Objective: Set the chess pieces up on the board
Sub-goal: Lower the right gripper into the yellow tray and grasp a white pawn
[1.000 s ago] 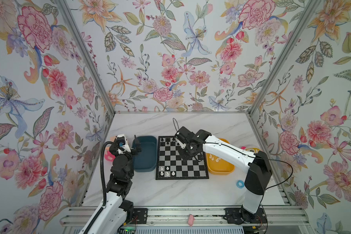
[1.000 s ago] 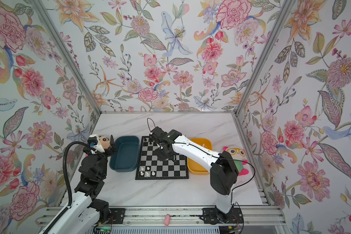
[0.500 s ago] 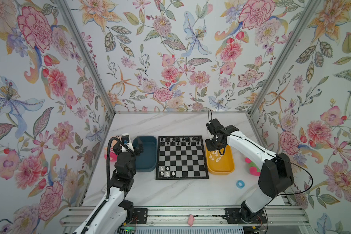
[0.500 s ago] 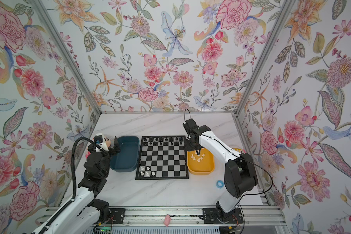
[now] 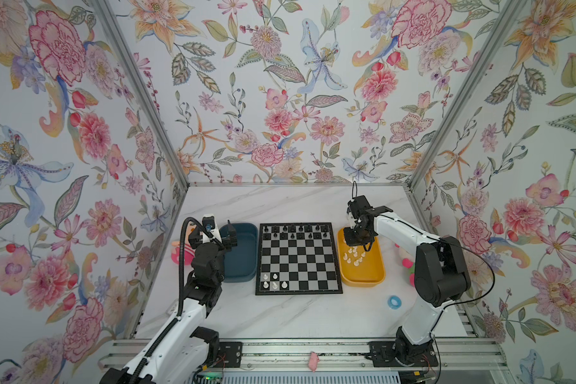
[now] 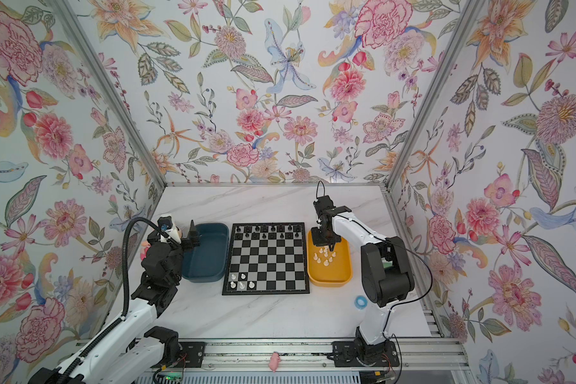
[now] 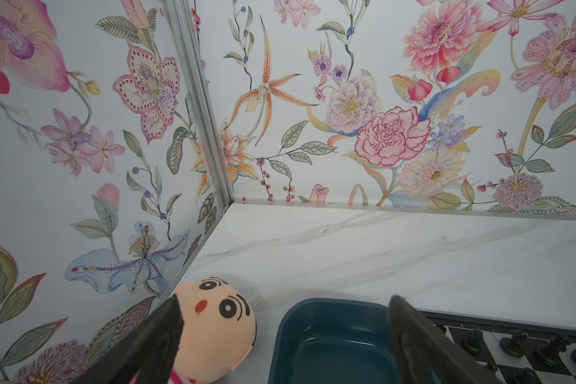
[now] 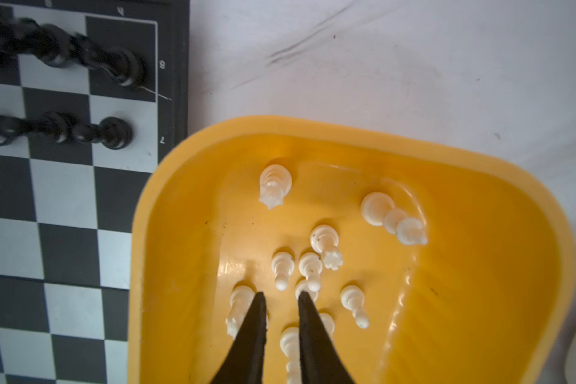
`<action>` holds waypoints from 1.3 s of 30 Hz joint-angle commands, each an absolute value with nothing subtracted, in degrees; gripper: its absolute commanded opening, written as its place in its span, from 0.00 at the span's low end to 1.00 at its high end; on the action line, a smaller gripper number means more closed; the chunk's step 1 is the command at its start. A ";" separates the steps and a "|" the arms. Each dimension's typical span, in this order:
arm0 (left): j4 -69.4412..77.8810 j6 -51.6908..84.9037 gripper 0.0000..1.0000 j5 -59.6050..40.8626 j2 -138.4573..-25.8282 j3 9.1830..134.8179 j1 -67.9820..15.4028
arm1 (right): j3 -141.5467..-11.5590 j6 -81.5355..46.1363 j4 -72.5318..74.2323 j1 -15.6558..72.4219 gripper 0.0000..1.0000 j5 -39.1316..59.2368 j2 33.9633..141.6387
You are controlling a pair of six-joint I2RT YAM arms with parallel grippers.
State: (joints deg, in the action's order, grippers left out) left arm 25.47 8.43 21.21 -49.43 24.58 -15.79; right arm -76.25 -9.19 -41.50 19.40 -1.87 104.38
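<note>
Both top views show the marble surface (image 5: 300, 206) with the board (image 5: 298, 292) in the middle, a dark teal tray (image 5: 241, 266) at its left and a yellow tray (image 5: 368, 277) at its right. A second ago the right arm stretched over the board's far rows, where the black chessmen (image 5: 295, 229) stand; it has since swung back and dipped into the yellow tray. That suggests the work at the far rows is done and a white piece comes next.

The left gripper (image 7: 285, 299) hangs by the teal tray's far end, fingers wide apart and empty. The right gripper (image 8: 280, 296) has its fingers drawn close with a slim gap left. One of the white chess pieces (image 8: 290, 342) shows in that gap; whether it is pinched cannot be told. Five others stand in the board's near left corner, and the rest wait in the yellow tray.
</note>
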 commanded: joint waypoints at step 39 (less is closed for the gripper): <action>26.28 9.11 0.97 20.47 -49.36 26.30 -16.45 | -73.49 -8.35 -39.28 18.35 0.20 0.69 109.07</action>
